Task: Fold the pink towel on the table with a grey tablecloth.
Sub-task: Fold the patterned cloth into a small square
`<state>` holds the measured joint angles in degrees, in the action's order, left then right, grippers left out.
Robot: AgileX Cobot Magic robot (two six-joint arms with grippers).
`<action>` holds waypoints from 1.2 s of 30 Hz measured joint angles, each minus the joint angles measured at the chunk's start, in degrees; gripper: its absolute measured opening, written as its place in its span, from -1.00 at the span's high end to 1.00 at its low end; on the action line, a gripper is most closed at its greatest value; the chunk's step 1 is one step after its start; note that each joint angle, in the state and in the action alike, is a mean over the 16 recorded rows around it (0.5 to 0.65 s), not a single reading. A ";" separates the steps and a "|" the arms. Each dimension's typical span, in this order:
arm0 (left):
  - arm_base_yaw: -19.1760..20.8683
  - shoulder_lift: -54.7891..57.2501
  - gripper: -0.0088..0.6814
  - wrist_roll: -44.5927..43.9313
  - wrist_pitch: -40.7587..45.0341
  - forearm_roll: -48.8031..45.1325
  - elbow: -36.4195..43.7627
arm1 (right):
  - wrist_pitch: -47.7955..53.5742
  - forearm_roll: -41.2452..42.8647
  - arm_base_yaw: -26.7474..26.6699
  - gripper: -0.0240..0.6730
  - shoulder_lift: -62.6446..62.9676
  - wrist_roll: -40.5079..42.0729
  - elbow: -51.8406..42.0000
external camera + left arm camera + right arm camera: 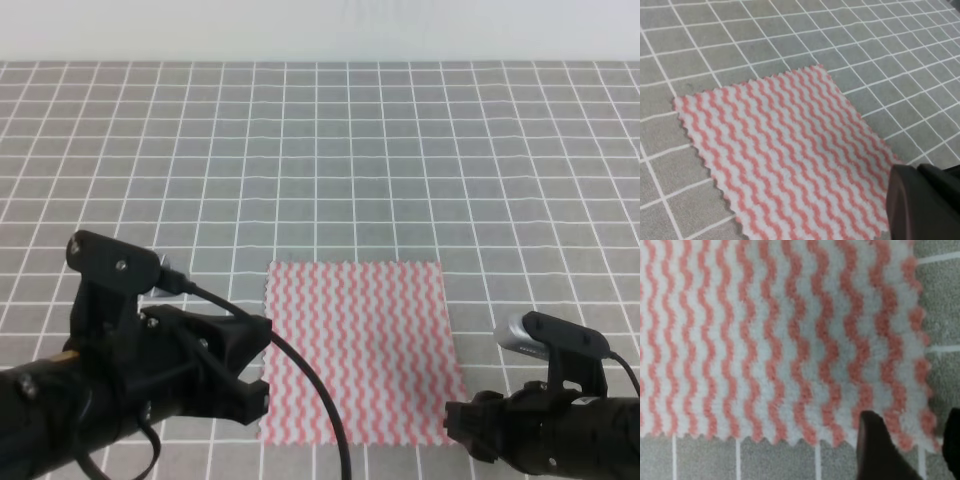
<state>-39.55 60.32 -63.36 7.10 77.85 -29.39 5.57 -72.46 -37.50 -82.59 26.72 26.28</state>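
As I look down from the exterior high view, the pink towel (357,350) lies flat and unfolded on the table with a grey tablecloth (320,150), in the near middle of the grid. My left gripper (240,365) is at about 9 o'clock from the towel, its dark body just beside the towel's left edge near the front corner. My right gripper (462,428) is at about 5 o'clock from the towel, at its front right corner; the tip seems to touch or overlap the jagged edge there. In this view I cannot tell how far either gripper is opened.

In the left wrist view, the towel (785,155) fills the middle, with one corner pointing to 12 o'clock and another to 9 o'clock. The grey cloth (740,45) surrounds it. A dark rounded part of my left gripper (922,202) shows at 4 to 5 o'clock, over the towel's edge. Its fingertips are visible, close together.

In the right wrist view, the towel (775,335) is very close and covers nearly all the picture; its zigzag front edge runs along 6 o'clock. Two dark fingers (877,450) of my right gripper (912,445) stand apart at 5 o'clock, with the towel's corner between them. The fingers are parted and not closed on the cloth.
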 joint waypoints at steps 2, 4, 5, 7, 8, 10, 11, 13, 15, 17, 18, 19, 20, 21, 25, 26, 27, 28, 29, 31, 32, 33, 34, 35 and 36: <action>0.00 -0.03 0.98 0.00 0.17 -0.01 0.00 | 0.08 -0.16 -0.01 0.13 -0.07 0.02 0.02; 0.00 -0.03 0.98 0.00 0.27 -0.01 0.00 | 0.20 -0.30 -0.01 0.13 -0.09 0.05 0.03; 0.00 -0.03 0.98 0.00 0.31 -0.01 0.00 | 0.31 -0.34 -0.01 0.13 -0.09 0.06 0.03; 0.00 -0.03 0.98 0.00 0.39 -0.01 0.00 | 0.47 -0.40 -0.01 0.14 -0.10 0.08 0.05; 0.00 0.00 0.98 0.00 0.37 0.00 0.00 | 0.54 -0.42 -0.01 0.14 -0.12 0.10 0.05; 0.00 0.03 0.98 0.00 0.36 0.01 0.00 | 0.63 -0.43 0.00 0.14 -0.20 0.13 0.03; 0.00 0.03 0.98 0.00 0.33 0.03 -0.01 | 0.62 -0.45 -0.01 0.14 -0.31 0.15 0.05; 0.00 0.00 0.98 0.00 0.43 0.01 0.00 | 0.55 -0.46 0.00 0.14 -0.55 0.19 0.03; 0.00 0.00 0.98 0.00 0.52 0.01 0.00 | 0.40 -0.49 -0.01 0.14 -0.82 0.21 0.07; 0.00 0.00 0.98 0.00 0.66 0.00 0.00 | 0.23 -0.48 0.00 0.14 -1.07 0.24 0.06; 0.00 0.00 0.98 0.00 0.72 0.00 0.00 | 0.11 -0.50 -0.01 0.15 -1.23 0.26 0.09; 0.00 -0.03 0.98 0.00 0.81 -0.01 0.00 | 0.05 -0.50 0.00 0.15 -1.33 0.27 0.10; 0.00 0.00 0.98 0.00 0.82 0.00 0.00 | -0.06 -0.50 0.00 0.16 -1.48 0.28 0.15; 0.00 0.00 0.98 0.00 0.87 0.00 0.00 | -0.22 -0.51 -0.01 0.16 -1.65 0.30 0.22; 0.00 -0.03 0.98 0.00 1.13 -0.01 0.00 | -0.33 -0.53 -0.01 0.19 -2.16 0.31 0.78; 0.00 -0.03 0.98 -0.01 1.17 -0.01 0.00 | -0.27 -0.52 -0.01 0.19 -2.23 0.31 0.99; 0.00 -0.03 0.98 -0.03 1.26 -0.03 0.01 | -0.20 -0.49 0.00 0.20 -2.26 0.32 1.20; 0.00 -0.03 0.98 -0.05 1.29 -0.04 0.01 | -0.13 -0.45 0.00 0.20 -2.28 0.32 1.44; 0.00 -0.03 0.98 -0.07 1.27 -0.04 0.01 | -0.04 -0.42 0.00 0.21 -2.28 0.32 1.67; 0.00 0.00 0.98 -0.10 1.24 -0.04 0.00 | 0.17 -0.33 0.01 0.21 -2.26 0.34 2.09; 0.00 -0.03 0.98 -0.12 1.24 -0.05 0.00 | 0.21 -0.32 0.01 0.22 -2.31 0.34 2.33; 0.00 -0.03 0.98 -0.14 1.24 -0.05 0.00 | 0.29 -0.27 0.01 0.22 -2.32 0.35 2.56; 0.00 -0.03 0.98 -0.16 1.24 -0.07 0.00 | 0.37 -0.21 0.01 0.22 -2.34 0.36 2.76; 0.00 0.00 0.98 -0.18 1.20 -0.07 0.00 | 0.44 -0.15 0.01 0.22 -2.39 0.37 2.97; 0.00 0.00 0.98 -0.20 1.24 -0.10 0.00 | 0.49 -0.06 0.01 0.22 -2.46 0.37 3.16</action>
<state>-39.55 60.32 -63.56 8.34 77.75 -29.39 6.06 -72.52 -37.49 -85.05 27.10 29.44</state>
